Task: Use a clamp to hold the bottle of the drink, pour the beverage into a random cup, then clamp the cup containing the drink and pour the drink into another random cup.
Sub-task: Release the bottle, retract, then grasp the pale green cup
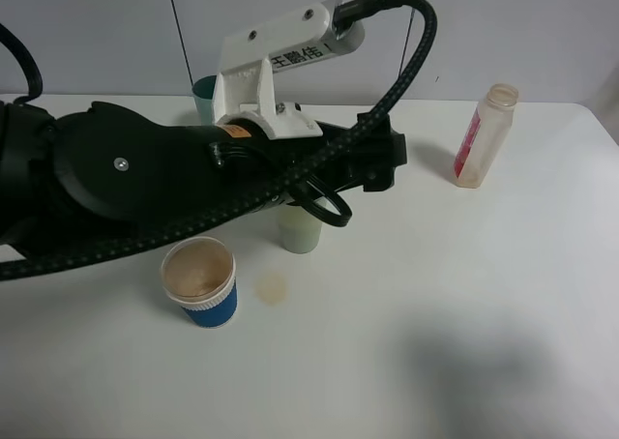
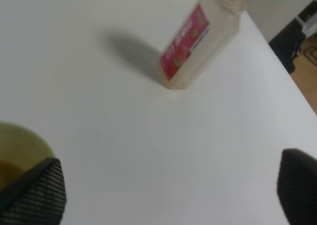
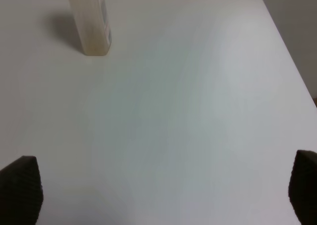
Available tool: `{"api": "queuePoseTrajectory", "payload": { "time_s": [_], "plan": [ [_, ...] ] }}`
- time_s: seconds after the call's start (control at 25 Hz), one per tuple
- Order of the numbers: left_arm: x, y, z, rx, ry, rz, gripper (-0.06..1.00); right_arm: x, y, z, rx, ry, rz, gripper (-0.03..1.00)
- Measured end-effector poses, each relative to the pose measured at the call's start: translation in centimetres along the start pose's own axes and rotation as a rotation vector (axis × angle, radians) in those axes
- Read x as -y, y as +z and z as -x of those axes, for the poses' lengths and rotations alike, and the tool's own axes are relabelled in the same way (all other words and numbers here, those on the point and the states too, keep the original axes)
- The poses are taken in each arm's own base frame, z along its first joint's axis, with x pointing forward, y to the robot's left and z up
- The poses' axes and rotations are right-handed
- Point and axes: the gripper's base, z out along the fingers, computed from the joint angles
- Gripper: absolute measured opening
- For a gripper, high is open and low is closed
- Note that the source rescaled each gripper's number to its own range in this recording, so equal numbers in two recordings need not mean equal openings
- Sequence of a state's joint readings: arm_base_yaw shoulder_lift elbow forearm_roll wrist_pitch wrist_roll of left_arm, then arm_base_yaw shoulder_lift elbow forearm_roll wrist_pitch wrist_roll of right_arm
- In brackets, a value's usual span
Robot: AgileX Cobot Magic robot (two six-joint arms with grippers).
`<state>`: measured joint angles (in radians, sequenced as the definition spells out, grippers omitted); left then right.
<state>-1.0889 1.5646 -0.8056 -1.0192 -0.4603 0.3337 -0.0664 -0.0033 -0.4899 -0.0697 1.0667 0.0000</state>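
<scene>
**Left pincer at the filled cup: jaws released, cup off-centre.**

The pale yellow-green tapered plastic cup (image 1: 300,234) stands upright on the white bench (image 1: 464,304) under the black left arm, with opaque pinkish-brown beverage (image 2: 7,171) inside. In the left wrist view it lies just beside one finger's pad (image 2: 39,193), not between the two; contact cannot be told. The left pincer (image 2: 167,185) is released and grasps nothing, and the right pincer (image 3: 162,185) is released over bare bench. Risk: closing from this offset would likely shove or tip the light cup and spill it. A brownish spot (image 1: 272,288) marks the bench near the blue cup with white rim (image 1: 200,282). The translucent plastic bottle with red-pink label (image 1: 486,134) stands well apart.
</scene>
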Motion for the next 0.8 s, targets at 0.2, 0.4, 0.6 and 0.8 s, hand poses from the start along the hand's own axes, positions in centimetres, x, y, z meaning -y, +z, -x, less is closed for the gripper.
{"api": "queuePoseTrajectory", "payload": {
  "time_s": [0.2, 0.4, 0.6, 0.8],
  "plan": [
    [-0.6, 0.5, -0.6, -0.019, -0.082, 0.062, 0.68, 0.0, 0.0, 0.0, 0.000, 0.000, 0.000, 1.00],
    [-0.2, 0.4, -2.0, -0.044, -0.173, 0.111, 0.68, 0.0, 0.0, 0.0, 0.000, 0.000, 0.000, 1.00],
    [-0.1, 0.4, -3.4, -0.056, -0.193, 0.177, 0.67, 0.0, 0.0, 0.0, 0.000, -0.001, -0.003, 1.00],
    [-0.3, 0.5, -3.3, -0.033, -0.189, 0.200, 0.67, 0.1, 0.0, 0.0, 0.000, 0.009, -0.011, 1.00]
  ]
}}
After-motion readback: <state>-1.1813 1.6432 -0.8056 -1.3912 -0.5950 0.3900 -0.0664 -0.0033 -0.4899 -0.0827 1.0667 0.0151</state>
